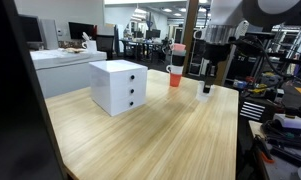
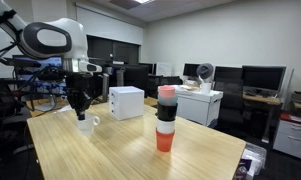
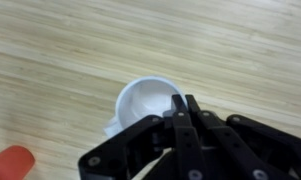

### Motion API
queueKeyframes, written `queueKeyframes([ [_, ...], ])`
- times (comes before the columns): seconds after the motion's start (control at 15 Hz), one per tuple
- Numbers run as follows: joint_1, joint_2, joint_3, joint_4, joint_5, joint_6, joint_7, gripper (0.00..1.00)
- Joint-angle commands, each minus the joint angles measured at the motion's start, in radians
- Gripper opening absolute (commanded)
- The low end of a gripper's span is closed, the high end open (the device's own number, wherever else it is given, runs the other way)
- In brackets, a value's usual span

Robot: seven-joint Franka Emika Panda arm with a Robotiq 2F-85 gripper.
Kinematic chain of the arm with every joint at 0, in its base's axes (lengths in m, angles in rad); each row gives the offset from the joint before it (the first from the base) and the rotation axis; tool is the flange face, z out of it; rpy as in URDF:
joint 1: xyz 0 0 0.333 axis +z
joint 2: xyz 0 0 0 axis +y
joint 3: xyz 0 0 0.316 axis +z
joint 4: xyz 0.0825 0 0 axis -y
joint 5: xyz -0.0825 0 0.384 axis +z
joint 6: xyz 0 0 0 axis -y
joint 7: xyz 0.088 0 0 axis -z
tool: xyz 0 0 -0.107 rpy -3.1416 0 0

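Observation:
A white cup is held just above the light wooden table. It also shows in both exterior views. My black gripper reaches down onto it from above. Its two fingers are closed together over the cup's right rim, one tip inside the cup and one outside. The gripper also shows in both exterior views. The cup's base is off the table.
A white drawer box stands on the table. A stack of red, black and white cups stands near the table edge; its red part shows in the wrist view. Desks, monitors and chairs surround the table.

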Motion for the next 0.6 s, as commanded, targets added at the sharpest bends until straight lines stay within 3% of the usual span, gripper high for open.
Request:
queueKeyframes([
  [0.0,-0.009,-0.063,0.038,-0.086,-0.031,0.035,0.12,0.03],
  [0.07,-0.006,-0.017,0.048,-0.033,-0.025,0.017,0.142,0.03],
  [0.53,-0.006,0.016,0.094,-0.031,-0.031,0.025,0.268,0.03],
])
